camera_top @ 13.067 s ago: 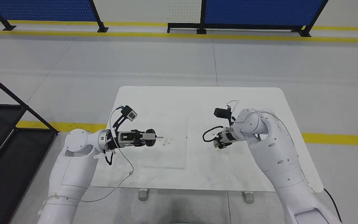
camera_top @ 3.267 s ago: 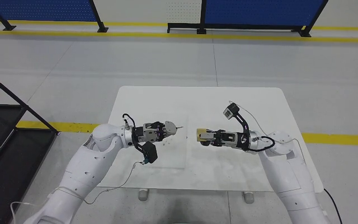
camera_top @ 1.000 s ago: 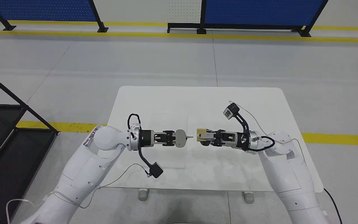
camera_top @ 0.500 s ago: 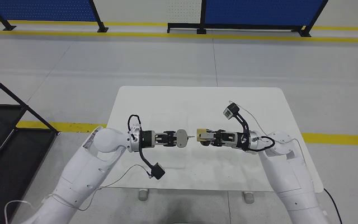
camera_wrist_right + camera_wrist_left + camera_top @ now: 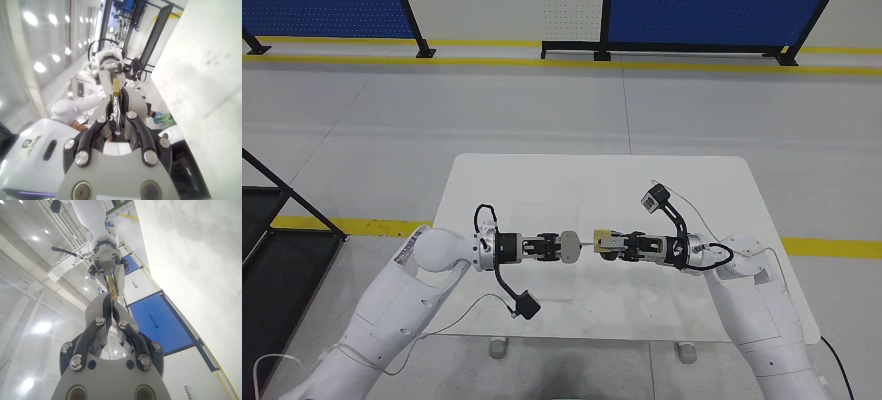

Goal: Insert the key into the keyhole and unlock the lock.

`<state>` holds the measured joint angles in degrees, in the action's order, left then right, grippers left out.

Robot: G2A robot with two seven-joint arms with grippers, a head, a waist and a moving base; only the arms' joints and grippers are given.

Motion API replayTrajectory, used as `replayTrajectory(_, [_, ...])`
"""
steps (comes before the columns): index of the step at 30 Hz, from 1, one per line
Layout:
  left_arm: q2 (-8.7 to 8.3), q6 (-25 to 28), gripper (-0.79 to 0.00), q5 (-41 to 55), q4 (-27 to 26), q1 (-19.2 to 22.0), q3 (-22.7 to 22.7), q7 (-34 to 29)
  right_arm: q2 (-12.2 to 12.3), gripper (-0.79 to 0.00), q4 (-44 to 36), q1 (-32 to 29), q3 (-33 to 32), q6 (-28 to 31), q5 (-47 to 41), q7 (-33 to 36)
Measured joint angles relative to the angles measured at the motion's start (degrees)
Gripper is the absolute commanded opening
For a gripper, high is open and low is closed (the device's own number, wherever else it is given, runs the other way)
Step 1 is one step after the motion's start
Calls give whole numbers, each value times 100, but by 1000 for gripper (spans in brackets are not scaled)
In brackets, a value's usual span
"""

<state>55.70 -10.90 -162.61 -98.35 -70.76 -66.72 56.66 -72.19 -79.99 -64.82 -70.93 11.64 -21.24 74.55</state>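
Squared off in the air over the middle of the white table, well in from every edge. Key pinched flat in the left gripper, blade jutting past the fingertips. Brass padlock clamped in the right gripper, shackle tucked back between the fingers. Key tip at the padlock's face; depth of entry impossible to tell.

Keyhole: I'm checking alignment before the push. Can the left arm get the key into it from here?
Probably yes. The left gripper holds the key end-on to the lock in the right gripper, nothing between them. Whether the tip has already entered, I cannot tell.
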Motion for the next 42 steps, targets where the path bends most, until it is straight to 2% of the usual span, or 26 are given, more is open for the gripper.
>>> replayTrajectory(23, [-3, 10, -785, 60, 109, 137, 161, -95, 0, -785, 0, 0, 0, 0, 0, 0])
replayTrajectory(42, [1, 22, -785, 360, 353, 312, 264, 69, 0, -785, 0, 0, 0, 0, 0, 0])
